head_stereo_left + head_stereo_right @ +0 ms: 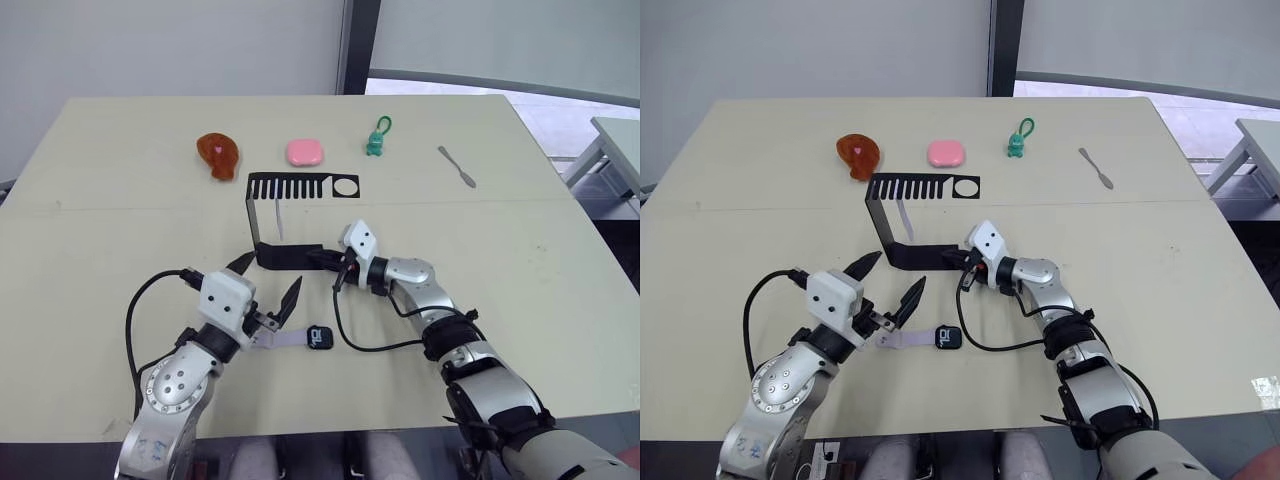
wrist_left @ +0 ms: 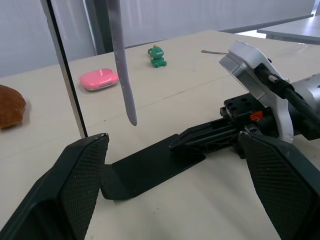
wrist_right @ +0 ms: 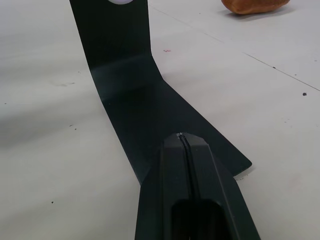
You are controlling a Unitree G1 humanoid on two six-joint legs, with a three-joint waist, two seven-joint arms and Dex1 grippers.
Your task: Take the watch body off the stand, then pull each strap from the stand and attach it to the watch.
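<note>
The black stand (image 1: pixel 300 186) is upright at mid-table, and one pale strap (image 1: pixel 278 222) hangs from its comb bar. That hanging strap (image 2: pixel 122 75) also shows close ahead in the left wrist view. The watch body (image 1: pixel 320 337) lies flat on the table in front of the stand, with the other strap (image 1: pixel 285 340) joined to its left side. My left gripper (image 1: pixel 266 282) is open just above and left of that strap, holding nothing. My right gripper (image 3: pixel 181 136) is shut, its tip resting on the stand's flat base (image 3: pixel 135 95).
Along the far side lie a brown toy (image 1: pixel 217 154), a pink case (image 1: pixel 305 152), a green keychain figure (image 1: pixel 377 142) and a grey spatula-like tool (image 1: pixel 456 166). Another table (image 1: pixel 615 150) stands off to the right. A black cable (image 1: pixel 375 348) loops beside the watch.
</note>
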